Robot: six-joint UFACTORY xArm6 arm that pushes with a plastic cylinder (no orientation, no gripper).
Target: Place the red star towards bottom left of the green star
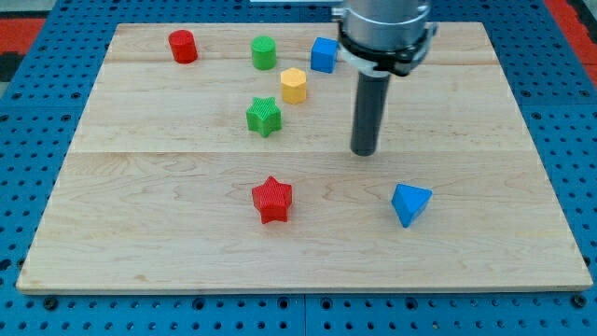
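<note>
A red star [272, 200] lies on a pale wooden board [168, 261], well below the green star [264, 117]. My tip [363, 152], a bare upright rod with nothing to open or close, rests apart from every block, toward the view's right. Blue pegboard [28, 75] surrounds the board.

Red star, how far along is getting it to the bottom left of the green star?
Nothing looks done yet. The red star sits well below the green star, roughly straight under it, not to its left. My tip stands apart, up and to the view's right of the red star. Left: push it leftward and closer.
</note>
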